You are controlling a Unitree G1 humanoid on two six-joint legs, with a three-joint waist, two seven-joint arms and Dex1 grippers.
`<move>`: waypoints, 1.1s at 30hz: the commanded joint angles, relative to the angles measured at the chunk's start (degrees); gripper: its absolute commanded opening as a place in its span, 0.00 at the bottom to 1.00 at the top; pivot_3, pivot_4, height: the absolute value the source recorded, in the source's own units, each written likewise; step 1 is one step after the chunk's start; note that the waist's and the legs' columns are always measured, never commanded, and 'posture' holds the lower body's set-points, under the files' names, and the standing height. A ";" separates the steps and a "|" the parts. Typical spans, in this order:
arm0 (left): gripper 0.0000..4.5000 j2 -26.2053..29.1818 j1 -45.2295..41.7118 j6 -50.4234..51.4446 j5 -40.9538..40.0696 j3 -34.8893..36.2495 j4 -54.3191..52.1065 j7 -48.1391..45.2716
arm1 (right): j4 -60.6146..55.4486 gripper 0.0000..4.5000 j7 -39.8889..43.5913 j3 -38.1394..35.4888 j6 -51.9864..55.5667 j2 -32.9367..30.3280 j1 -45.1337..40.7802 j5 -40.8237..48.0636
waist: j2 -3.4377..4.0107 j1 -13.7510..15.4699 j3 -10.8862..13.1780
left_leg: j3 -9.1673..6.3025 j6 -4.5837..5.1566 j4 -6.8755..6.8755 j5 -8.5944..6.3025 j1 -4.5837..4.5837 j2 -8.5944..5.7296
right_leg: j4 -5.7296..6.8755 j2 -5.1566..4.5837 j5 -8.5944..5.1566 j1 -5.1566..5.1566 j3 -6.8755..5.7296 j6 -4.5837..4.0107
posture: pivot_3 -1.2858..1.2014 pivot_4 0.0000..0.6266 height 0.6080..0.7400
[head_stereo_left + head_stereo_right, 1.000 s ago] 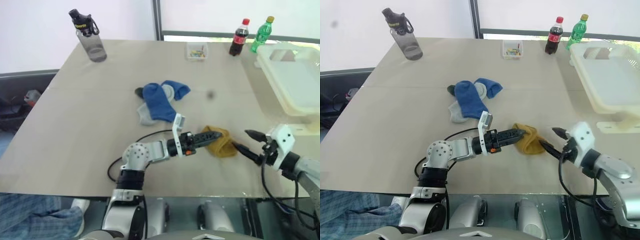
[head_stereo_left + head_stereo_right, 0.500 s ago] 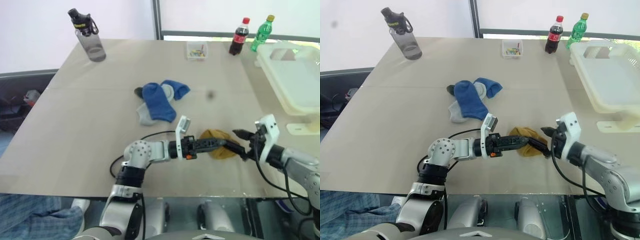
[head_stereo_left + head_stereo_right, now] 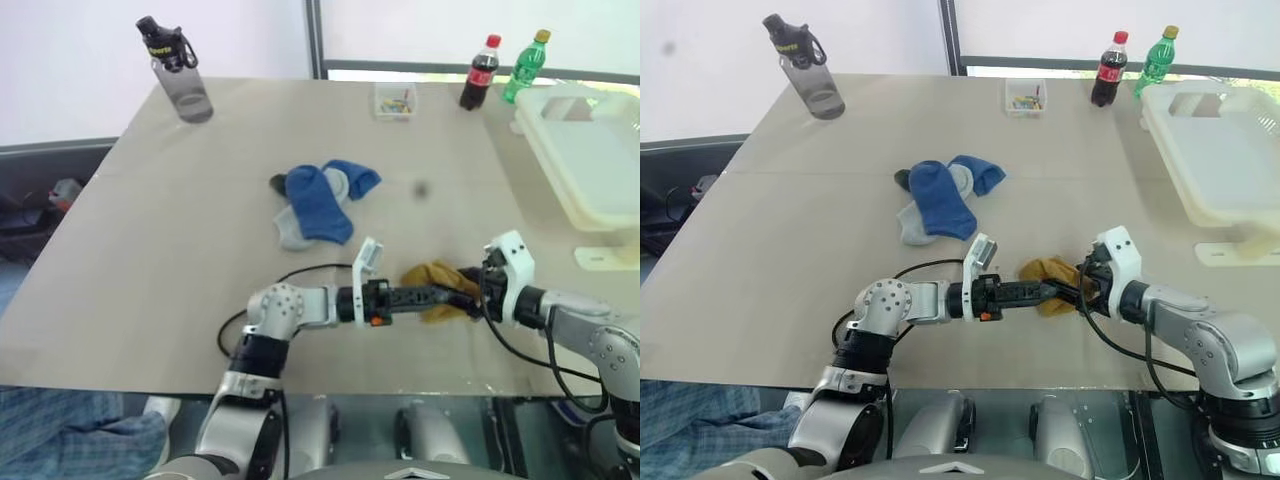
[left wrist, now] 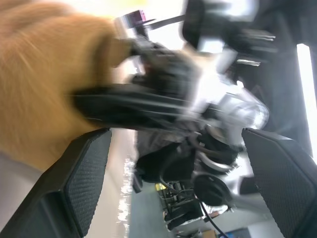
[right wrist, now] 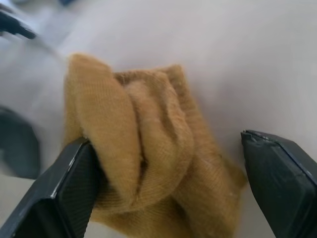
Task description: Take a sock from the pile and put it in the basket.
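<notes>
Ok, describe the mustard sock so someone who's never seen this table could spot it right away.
Start at the big beige table and go to its near edge, where the two grippers meet. The mustard sock lies crumpled there, between the open left gripper and the open right gripper. It is the only yellow-brown sock, lying apart from the blue and grey pile nearer the table's middle.

On the table: two soda bottles (image 3: 479,74) (one red-capped, one green), one water bottle (image 3: 178,72), one basket (image 3: 590,160), one mustard sock (image 3: 436,285).
</notes>
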 commanded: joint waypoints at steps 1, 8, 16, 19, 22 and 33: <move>1.00 3.07 0.82 -4.70 1.05 -0.98 -7.41 -3.96 | -1.53 0.99 1.12 1.89 -0.85 -2.26 1.88 -2.21 | 0.02 0.12 -0.02 | -0.01 0.00 0.00 0.00 0.01 0.01 | 0.00 0.00 0.00 0.01 0.00 0.00 | 0.52 0.24 1.00; 1.00 17.00 3.85 -14.22 9.90 -3.76 -16.84 -7.05 | -1.24 0.99 2.45 7.31 -6.83 -4.61 4.81 -8.65 | 0.02 0.13 -0.03 | -0.04 0.00 -0.01 0.00 0.05 0.01 | -0.04 -0.01 0.00 0.08 0.05 -0.01 | 0.52 0.24 1.00; 1.00 20.97 7.68 -23.45 11.92 -0.06 -20.68 -8.21 | -1.09 0.99 4.35 8.95 -7.74 -4.55 6.68 -10.15 | -0.01 0.13 -0.02 | -0.16 0.02 0.00 -0.01 0.03 0.03 | -0.11 -0.05 0.00 0.12 0.03 0.00 | 0.52 0.24 1.00; 1.00 21.29 8.27 -27.22 14.74 -0.90 -20.68 -7.73 | -0.80 0.99 4.64 9.16 -7.95 -4.31 6.66 -10.54 | 0.00 0.13 -0.02 | -0.17 0.02 -0.01 -0.01 0.03 0.05 | -0.11 -0.04 -0.01 0.12 0.03 -0.01 | 0.52 0.24 1.00; 1.00 20.60 8.60 -32.29 17.49 -1.01 -20.28 -7.34 | -0.33 0.80 4.55 8.98 -7.42 -3.74 6.44 -10.32 | -0.01 0.15 -0.02 | -0.17 0.02 -0.01 -0.01 0.03 0.05 | -0.11 -0.03 -0.01 0.12 0.02 -0.01 | 0.52 0.24 1.00; 1.00 21.13 9.33 -36.52 20.49 -2.24 -19.40 -8.67 | 0.66 0.00 5.32 9.72 -8.45 -3.11 5.39 -11.49 | -0.06 0.05 -0.06 | -0.17 0.02 0.00 -0.01 0.08 0.04 | -0.06 -0.01 0.00 0.15 -0.01 0.00 | 0.52 0.24 1.00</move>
